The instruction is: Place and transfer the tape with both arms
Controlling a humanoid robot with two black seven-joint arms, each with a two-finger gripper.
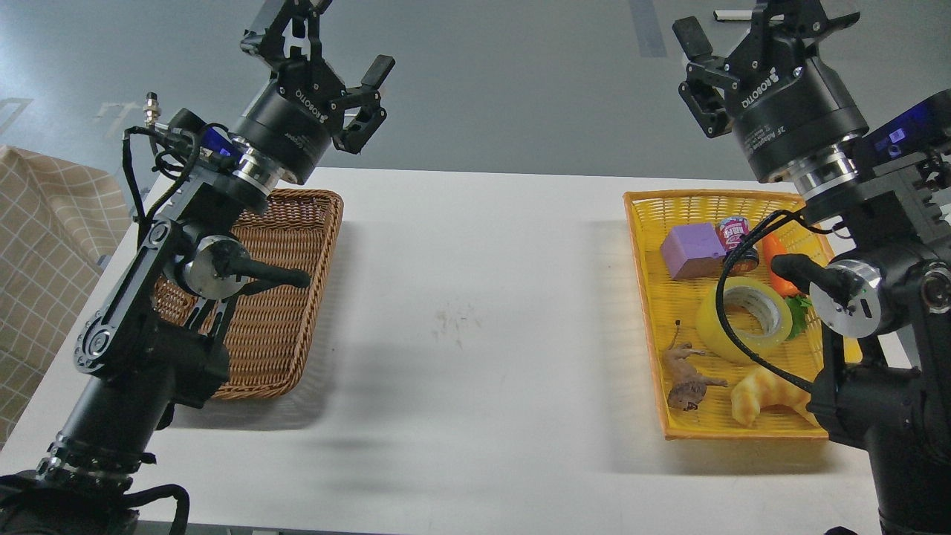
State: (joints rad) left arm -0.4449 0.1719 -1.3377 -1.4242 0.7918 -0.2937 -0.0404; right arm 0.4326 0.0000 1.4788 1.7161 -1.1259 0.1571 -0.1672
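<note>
The tape (743, 318), a thick yellow roll with a grey-white core, lies flat in the yellow basket (643, 260) at the right of the white table. A black cable of my right arm crosses in front of it. My right gripper (743, 30) is raised high above the basket's far end, open and empty. My left gripper (323, 44) is raised above the far end of the brown wicker basket (297, 312) at the left, open and empty.
The yellow basket also holds a purple block (691, 250), a small can (734, 232), a toy carrot (779, 260), a toy animal (687, 375) and a croissant-shaped toy (765, 394). A checked cloth (37, 253) lies beyond the table's left edge.
</note>
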